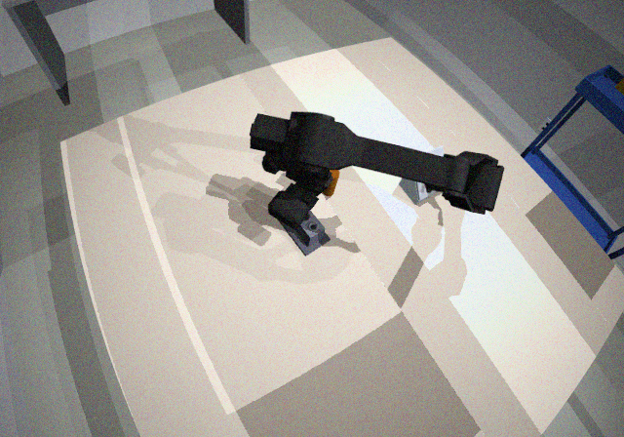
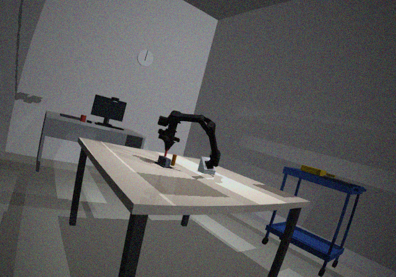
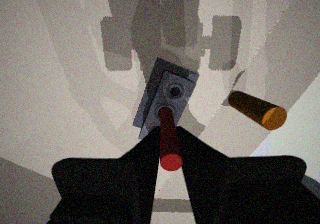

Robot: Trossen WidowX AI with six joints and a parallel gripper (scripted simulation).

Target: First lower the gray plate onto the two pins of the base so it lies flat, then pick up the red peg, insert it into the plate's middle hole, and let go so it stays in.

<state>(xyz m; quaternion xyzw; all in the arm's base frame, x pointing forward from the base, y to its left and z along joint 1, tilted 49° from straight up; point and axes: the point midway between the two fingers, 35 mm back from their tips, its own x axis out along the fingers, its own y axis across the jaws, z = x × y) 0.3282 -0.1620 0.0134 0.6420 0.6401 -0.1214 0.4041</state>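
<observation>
The gripper (image 2: 166, 148) (image 3: 170, 133) is shut on the red peg (image 2: 166, 153) (image 3: 170, 143), which points down and stands close to upright. In the wrist view the peg's lower end meets the middle hole of the gray plate (image 1: 321, 231) (image 3: 187, 85); whether it has entered the hole cannot be told. The plate appears to lie flat on the dark base (image 3: 145, 107). One end hole of the plate is open to view, and the other is hidden by the fingers. In the top view the arm hides the peg and part of the plate.
An orange cylinder (image 1: 332, 182) (image 2: 174, 159) (image 3: 259, 110) stands upright close beside the base. A pale gray wedge-shaped block (image 1: 416, 191) (image 2: 206, 168) stands near the arm's foot. A blue cart (image 1: 566, 195) (image 2: 307, 242) is beyond the table edge.
</observation>
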